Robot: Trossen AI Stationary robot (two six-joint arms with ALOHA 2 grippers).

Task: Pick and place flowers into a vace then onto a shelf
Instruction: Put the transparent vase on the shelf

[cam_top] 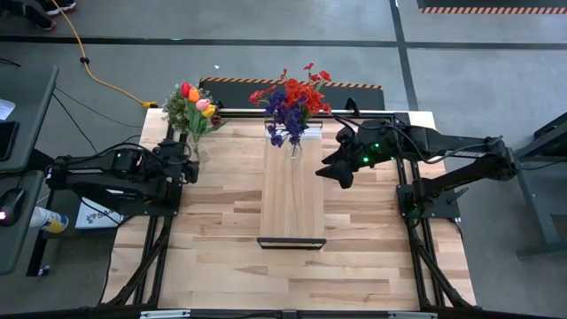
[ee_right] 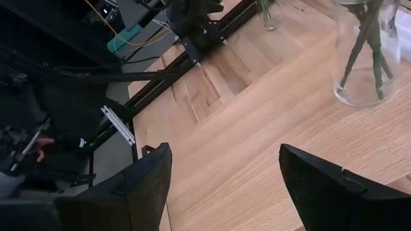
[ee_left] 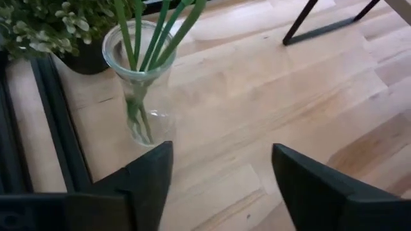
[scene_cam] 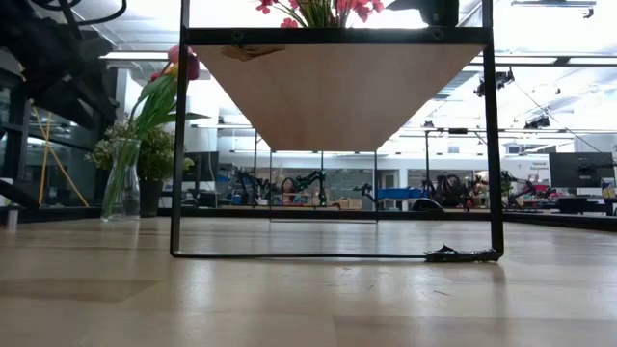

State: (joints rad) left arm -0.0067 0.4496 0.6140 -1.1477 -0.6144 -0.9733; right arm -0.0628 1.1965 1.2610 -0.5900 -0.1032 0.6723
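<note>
I see the red and purple flowers (cam_top: pixel 291 102) standing in a clear glass vase (ee_right: pixel 366 54) at the far end of the light wooden shelf (cam_top: pixel 291 199). Right gripper (cam_top: pixel 339 174) hovers beside it, fingers wide apart, empty. Left gripper (ee_left: pixel 221 176), equally spread and empty, faces the tulip vase (ee_left: pixel 139 83).

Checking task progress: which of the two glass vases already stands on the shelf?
The vase with red and purple flowers, on the shelf; the tulip vase stands on the table.

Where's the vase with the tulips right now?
In the high view the tulip vase stands on the table's far left corner, beside the potted plant, just beyond the open left gripper.
</note>
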